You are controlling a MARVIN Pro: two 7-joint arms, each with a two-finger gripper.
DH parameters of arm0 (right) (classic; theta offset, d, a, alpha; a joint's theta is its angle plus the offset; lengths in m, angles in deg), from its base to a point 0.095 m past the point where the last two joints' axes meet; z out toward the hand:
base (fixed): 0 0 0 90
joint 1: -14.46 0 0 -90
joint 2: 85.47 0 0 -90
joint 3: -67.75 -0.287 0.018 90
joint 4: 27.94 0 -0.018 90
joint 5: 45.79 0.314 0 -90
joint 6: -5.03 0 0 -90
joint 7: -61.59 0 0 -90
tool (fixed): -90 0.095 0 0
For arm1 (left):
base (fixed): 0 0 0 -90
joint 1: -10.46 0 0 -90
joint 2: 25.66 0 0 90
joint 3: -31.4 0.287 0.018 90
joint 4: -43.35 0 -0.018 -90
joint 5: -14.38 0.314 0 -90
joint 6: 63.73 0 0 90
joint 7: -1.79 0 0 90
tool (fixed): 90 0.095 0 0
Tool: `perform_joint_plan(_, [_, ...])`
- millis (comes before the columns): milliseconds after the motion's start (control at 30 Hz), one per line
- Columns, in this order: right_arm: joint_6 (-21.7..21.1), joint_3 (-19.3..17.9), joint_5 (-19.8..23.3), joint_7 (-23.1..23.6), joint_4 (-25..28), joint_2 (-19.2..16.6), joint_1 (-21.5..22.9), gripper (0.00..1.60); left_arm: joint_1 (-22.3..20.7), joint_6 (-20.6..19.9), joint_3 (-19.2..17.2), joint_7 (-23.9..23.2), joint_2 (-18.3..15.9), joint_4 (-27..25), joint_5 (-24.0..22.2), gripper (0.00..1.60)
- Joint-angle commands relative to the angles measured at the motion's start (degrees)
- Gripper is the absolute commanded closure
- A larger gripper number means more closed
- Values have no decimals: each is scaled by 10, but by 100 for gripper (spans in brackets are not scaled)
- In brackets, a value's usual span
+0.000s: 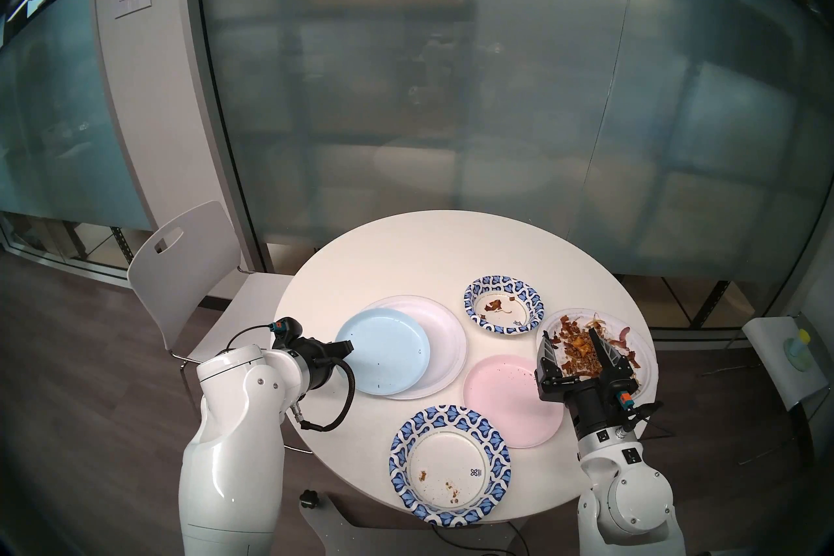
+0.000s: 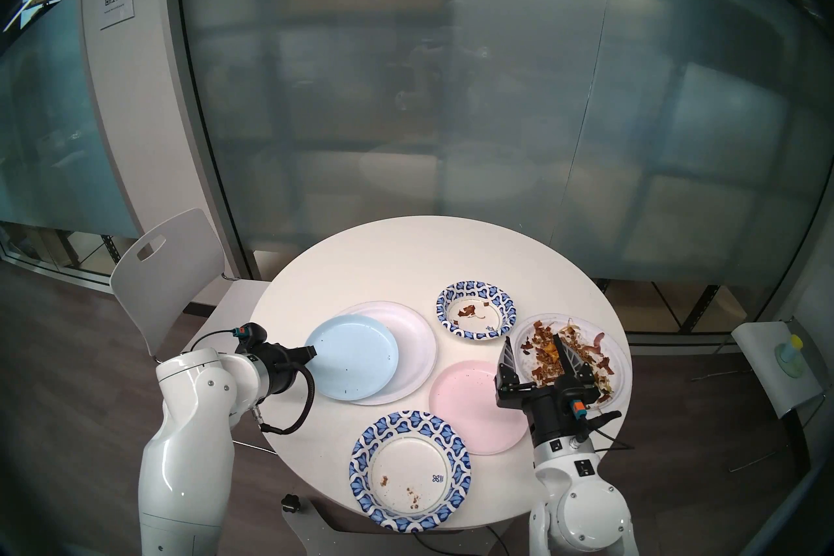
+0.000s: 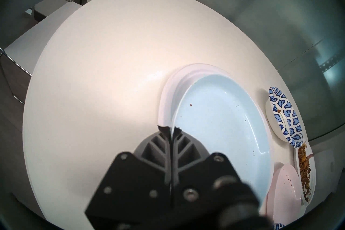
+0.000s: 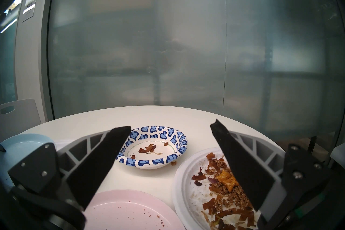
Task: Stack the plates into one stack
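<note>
Gripping pale blue plate [image 1: 382, 353] rim, left hand [image 1: 346, 346], atop white plate [image 1: 440, 327]

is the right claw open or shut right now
Open. The right claw has its two black fingers spread wide apart, nothing between them, hovering over the pink plate and the scrap-covered white plate.

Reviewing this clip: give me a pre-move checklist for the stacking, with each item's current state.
1. Left gripper shut on the pale blue plate rim: ok.
2. Blue plate over the large white plate: ok, but off-centre.
3. Right gripper open, empty: ok.
4. Scrap-laden white plate clean enough to stack: not ok.
5. Pink plate, patterned plate and patterned bowl stacked: not ok.
6. Blue plate lifted or resting: cannot tell.
</note>
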Motion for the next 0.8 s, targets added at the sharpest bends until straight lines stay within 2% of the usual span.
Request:
perform_joint_plan(0, [2,0,0,0,13,0,1,0,-35,1,23,43,-3,-1,-40,160])
perform_joint_plan(267, [2,0,0,0,13,0,1,0,-45,1,44,87,-5,13,-55,160])
perform_joint_plan(333, [2,0,0,0,13,0,1,0,-43,1,50,83,-6,13,-36,160])
perform_joint_plan(400, [2,0,0,0,13,0,1,0,-36,12,67,79,-21,12,-25,160])
perform_joint_plan(633, [2,0,0,0,13,0,1,0,-29,39,92,73,-36,9,-4,160])
perform_joint_plan(667, [2,0,0,0,13,0,1,0,-29,44,96,70,-40,8,1,154])
perform_joint_plan(733, [2,0,0,0,13,0,1,0,-30,50,100,66,-46,7,7,132])
perform_joint_plan(767, [2,0,0,0,13,0,1,0,-30,52,100,66,-47,7,9,114])
